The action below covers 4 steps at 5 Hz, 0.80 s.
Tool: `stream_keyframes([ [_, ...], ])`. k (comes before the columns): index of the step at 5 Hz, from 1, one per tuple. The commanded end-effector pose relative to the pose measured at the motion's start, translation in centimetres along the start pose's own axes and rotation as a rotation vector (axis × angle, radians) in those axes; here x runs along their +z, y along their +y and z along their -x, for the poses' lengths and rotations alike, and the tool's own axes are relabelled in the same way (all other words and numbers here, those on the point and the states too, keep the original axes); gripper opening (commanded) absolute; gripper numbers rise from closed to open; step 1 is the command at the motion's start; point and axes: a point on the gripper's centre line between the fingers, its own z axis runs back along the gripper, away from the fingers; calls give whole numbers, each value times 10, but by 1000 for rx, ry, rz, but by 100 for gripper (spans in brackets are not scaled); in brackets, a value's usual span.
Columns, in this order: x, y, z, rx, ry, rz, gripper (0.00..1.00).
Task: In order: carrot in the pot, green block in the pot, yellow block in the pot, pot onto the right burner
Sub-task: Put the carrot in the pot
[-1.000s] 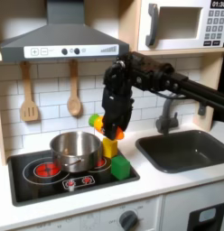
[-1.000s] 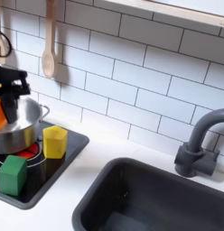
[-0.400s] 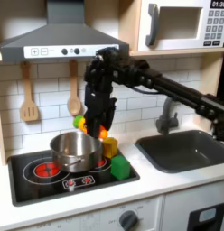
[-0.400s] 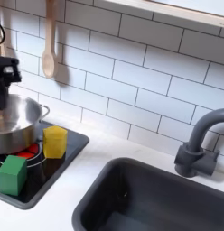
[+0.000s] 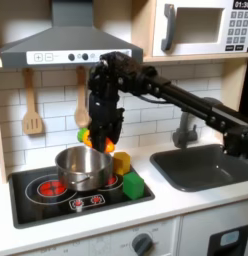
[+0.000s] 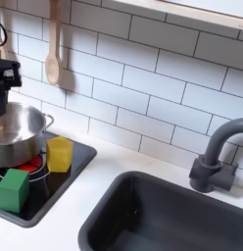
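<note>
Black gripper (image 5: 96, 136), clamped on the small orange toy carrot (image 5: 89, 134), has shifted left. It now hangs above the round shiny steel pot (image 5: 82, 166).

The arm reaches in from 3 o'clock, and its gripper (image 5: 96, 135) hangs just above the far rim of the pot (image 5: 82, 166). The carrot (image 5: 95, 139) is clamped in the jaws, with its green end toward 9 o'clock. The pot sits on the black hob (image 5: 41, 195), between two red burners. The yellow block (image 5: 121, 162) stands at the pot's 3 o'clock, close to its wall. The green block (image 5: 133, 184) sits at the pot's 4 o'clock, nearer the hob's front edge. A wooden spatula and a wooden spoon hang on the tiled wall at 9 o'clock. A dark sink (image 5: 206, 166) lies at 4 o'clock, with a tap (image 5: 186, 128) behind it.
</note>
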Motion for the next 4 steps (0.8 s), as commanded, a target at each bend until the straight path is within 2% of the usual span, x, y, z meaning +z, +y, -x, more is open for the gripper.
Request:
stream_keyframes([
  [1,-12,4,-7,-3,38,-2,0],
  [2,-17,4,-17,-16,46,-11,0],
  [3,-22,-1,-22,-9,49,10,0],
  [4,-26,-4,-22,-8,65,8,0],
])
